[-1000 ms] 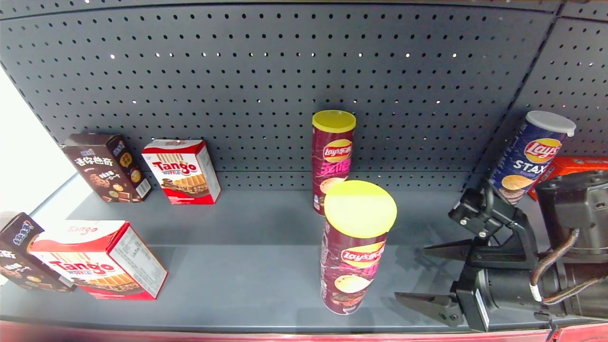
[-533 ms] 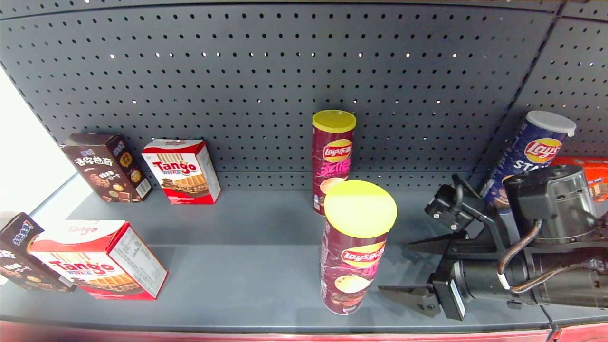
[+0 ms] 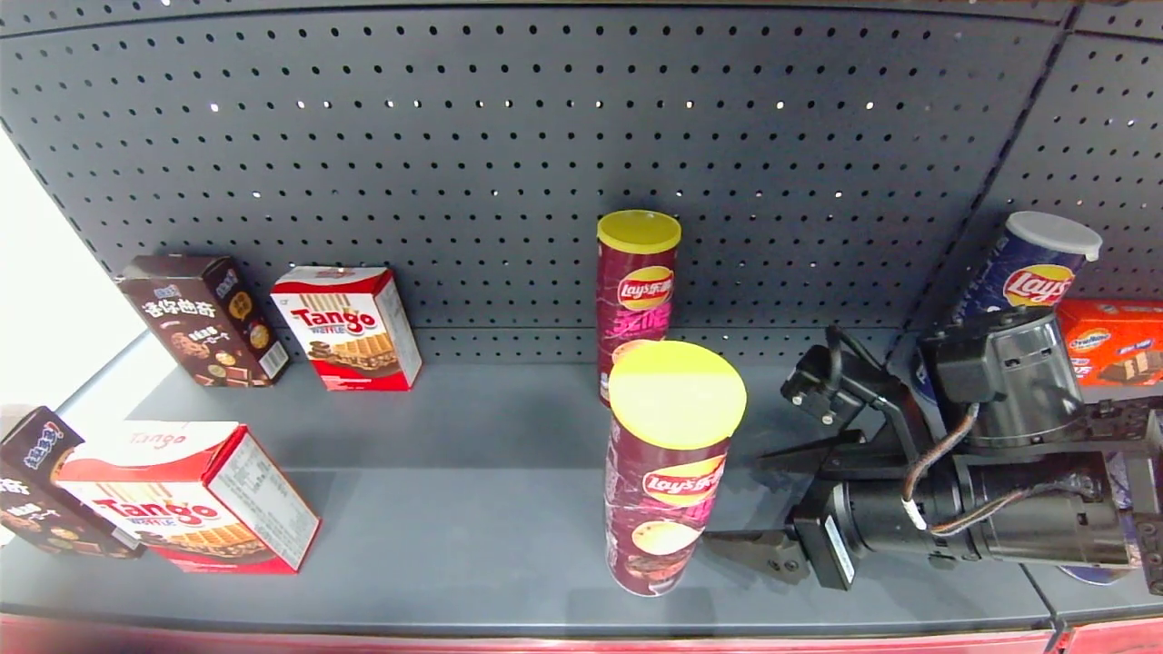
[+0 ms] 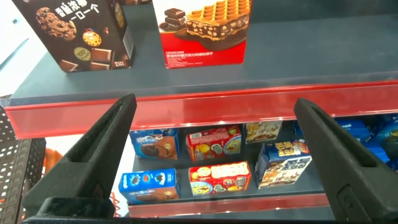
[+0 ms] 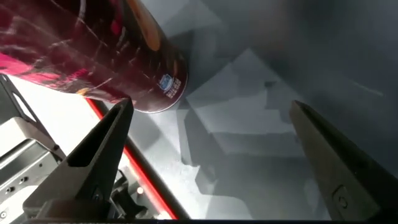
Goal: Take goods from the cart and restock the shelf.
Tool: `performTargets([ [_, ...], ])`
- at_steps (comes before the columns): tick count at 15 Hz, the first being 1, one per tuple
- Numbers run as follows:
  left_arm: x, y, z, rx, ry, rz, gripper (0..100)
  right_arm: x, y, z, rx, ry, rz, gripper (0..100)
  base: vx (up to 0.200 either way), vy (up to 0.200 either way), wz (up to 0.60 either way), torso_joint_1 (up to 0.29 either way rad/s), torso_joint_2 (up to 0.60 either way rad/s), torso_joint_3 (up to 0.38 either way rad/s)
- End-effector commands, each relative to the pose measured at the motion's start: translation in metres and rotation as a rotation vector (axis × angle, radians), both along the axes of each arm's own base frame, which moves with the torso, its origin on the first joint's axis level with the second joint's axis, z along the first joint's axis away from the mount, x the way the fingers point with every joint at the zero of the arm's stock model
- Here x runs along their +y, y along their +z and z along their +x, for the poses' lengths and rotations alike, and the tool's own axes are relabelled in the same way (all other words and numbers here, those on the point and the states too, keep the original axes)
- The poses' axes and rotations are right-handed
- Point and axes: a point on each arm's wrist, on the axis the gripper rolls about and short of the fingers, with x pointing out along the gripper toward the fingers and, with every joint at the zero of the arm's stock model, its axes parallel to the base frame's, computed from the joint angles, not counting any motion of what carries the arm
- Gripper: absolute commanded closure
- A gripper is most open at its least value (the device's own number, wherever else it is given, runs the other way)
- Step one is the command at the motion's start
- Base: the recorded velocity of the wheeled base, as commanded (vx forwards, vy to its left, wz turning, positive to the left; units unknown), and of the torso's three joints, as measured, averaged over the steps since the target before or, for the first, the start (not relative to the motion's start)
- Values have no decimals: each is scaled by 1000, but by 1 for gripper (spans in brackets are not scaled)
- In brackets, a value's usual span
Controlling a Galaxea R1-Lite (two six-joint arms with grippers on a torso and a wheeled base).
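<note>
A maroon chip can with a yellow lid (image 3: 668, 472) stands near the front of the grey shelf (image 3: 454, 509). A second, identical can (image 3: 636, 291) stands behind it by the pegboard. My right gripper (image 3: 740, 501) is open just right of the front can, low over the shelf, and its near fingertip (image 3: 718, 543) is at the can's lower side. In the right wrist view the can (image 5: 93, 56) lies beside one finger, outside the gap of the gripper (image 5: 211, 104). My left gripper (image 4: 214, 101) is open and holds nothing, in front of the red shelf edge (image 4: 199, 102).
Red wafer boxes (image 3: 350, 327) (image 3: 195, 495) and brown cookie boxes (image 3: 204, 318) (image 3: 36, 481) stand at the shelf's left. A blue chip can (image 3: 1036, 272) and an orange box (image 3: 1113, 341) stand at the right behind my right arm. Lower shelves hold several snack boxes (image 4: 214, 162).
My right gripper has moved left, up to the front can. The can has shifted slightly to the left.
</note>
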Motion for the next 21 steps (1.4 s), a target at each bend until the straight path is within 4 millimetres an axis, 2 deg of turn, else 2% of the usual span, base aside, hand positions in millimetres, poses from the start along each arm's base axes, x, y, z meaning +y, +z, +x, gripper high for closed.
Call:
performTargets([
  [1, 0, 0, 0, 1, 0, 0, 0, 3, -1, 3, -5, 2, 4, 0, 0, 0, 0, 0, 0, 0],
  [8, 0, 0, 0, 1, 0, 0, 0, 0, -1, 2, -5, -5, 5, 0, 0, 0, 0, 0, 0, 0],
  [10, 0, 0, 0, 2, 0, 0, 0, -7, 9, -1, -36, -20, 27, 0, 0, 0, 0, 0, 0, 0],
  [14, 0, 0, 0, 2, 0, 0, 0, -32, 44, -16, -152, -75, 111, 0, 0, 0, 0, 0, 0, 0],
  [18, 0, 0, 0, 2, 0, 0, 0, -77, 93, -46, -350, -189, 225, 0, 0, 0, 0, 0, 0, 0],
  [20, 0, 0, 0, 2, 0, 0, 0, -105, 114, -65, -460, -287, 262, 0, 0, 0, 0, 0, 0, 0],
  [21, 0, 0, 0, 2, 0, 0, 0, -112, 119, -76, -501, -308, 278, 0, 0, 0, 0, 0, 0, 0],
])
